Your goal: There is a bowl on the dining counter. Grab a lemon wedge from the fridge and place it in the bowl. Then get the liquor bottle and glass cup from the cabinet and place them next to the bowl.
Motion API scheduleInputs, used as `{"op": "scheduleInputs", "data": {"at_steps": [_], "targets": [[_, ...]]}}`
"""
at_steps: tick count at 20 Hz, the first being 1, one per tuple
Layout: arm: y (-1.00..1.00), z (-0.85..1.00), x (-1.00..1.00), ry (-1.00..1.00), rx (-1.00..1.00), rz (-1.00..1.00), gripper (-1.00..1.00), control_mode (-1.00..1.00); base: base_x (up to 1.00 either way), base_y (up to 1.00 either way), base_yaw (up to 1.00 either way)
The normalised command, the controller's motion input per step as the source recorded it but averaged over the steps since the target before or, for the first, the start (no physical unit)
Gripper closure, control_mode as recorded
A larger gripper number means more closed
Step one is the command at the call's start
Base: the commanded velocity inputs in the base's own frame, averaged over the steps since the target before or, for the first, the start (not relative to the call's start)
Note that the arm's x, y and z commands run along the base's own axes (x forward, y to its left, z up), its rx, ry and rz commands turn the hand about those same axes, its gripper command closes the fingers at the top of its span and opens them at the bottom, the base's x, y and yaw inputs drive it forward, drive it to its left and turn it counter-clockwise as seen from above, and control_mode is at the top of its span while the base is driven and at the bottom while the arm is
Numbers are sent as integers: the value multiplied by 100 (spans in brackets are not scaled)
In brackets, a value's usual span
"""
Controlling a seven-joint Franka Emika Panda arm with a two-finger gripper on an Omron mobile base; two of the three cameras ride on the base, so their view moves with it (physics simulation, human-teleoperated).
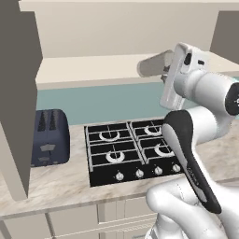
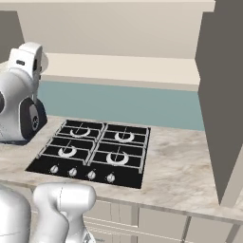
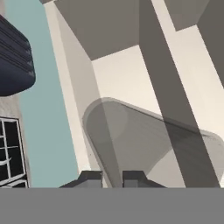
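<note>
My gripper (image 1: 164, 70) is raised above the hob and shut on the glass cup (image 1: 152, 64), a grey translucent tumbler lying sideways out from the hand. In the hand view the fingertips (image 3: 89, 178) pinch the cup (image 3: 148, 140) by its wall, its open mouth turned toward the camera. Behind it is the cabinet, with its beige shelf (image 1: 93, 70) and an open cream door (image 1: 18, 93) at the left. The same cabinet's other door (image 2: 220, 95) stands open at the right. The bowl, lemon wedge, liquor bottle, fridge and dining counter are out of view.
A black four-burner hob (image 1: 130, 149) is set in the marbled worktop (image 1: 56, 186) below the hand. A dark blue toaster (image 1: 49, 135) stands left of it, against the teal backsplash (image 1: 102, 100). Cream drawer fronts (image 2: 161, 223) run under the worktop.
</note>
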Motion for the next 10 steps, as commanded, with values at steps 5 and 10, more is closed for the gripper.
{"op": "scheduleInputs", "data": {"at_steps": [5, 10], "targets": [[-17, -17, -73, 0, 0, -5, 100, -100, 0, 0, 0], [-13, -33, -85, -4, 0, -3, 100, -100, 0, 0, 0]]}}
